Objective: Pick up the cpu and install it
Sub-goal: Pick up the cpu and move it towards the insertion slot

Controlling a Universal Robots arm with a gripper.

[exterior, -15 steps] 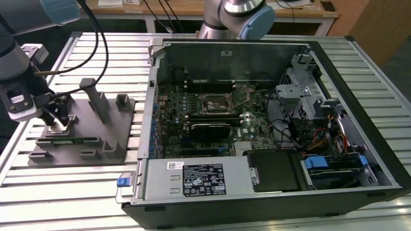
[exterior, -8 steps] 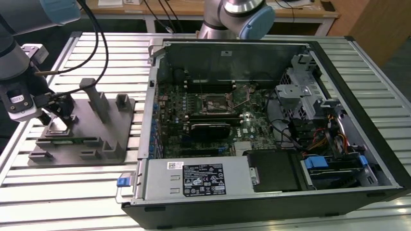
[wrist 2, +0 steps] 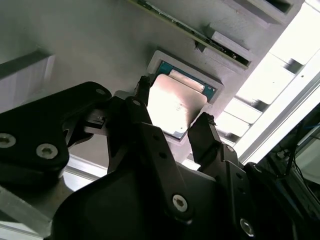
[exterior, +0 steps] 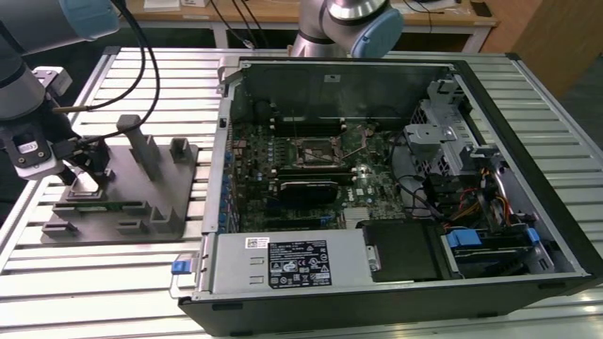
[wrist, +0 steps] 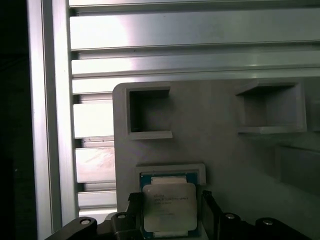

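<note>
The cpu (wrist 2: 176, 107), a small square chip with a silver top plate and a green rim, lies in a shallow square pocket of the grey fixture tray (exterior: 141, 212). In the first wrist view the cpu (wrist: 169, 207) sits between two black fingers. My gripper (wrist 2: 173, 105) is down over it, open, one finger clear of each of two opposite edges of the plate. In the exterior view my gripper (exterior: 85, 178) stands low over the tray's near-left part, at that view's left, with the cpu (exterior: 86, 186) under it. The motherboard socket (exterior: 315, 150) lies open inside the computer case.
The open computer case (exterior: 377, 176) lies to the exterior view's right of the tray, with drive cages and cables along its right side. Upright grey posts (exterior: 141, 145) rise from the tray close to my gripper. Square empty pockets (wrist: 150, 112) are cut in the tray. A second arm's base (exterior: 344, 21) stands behind the case.
</note>
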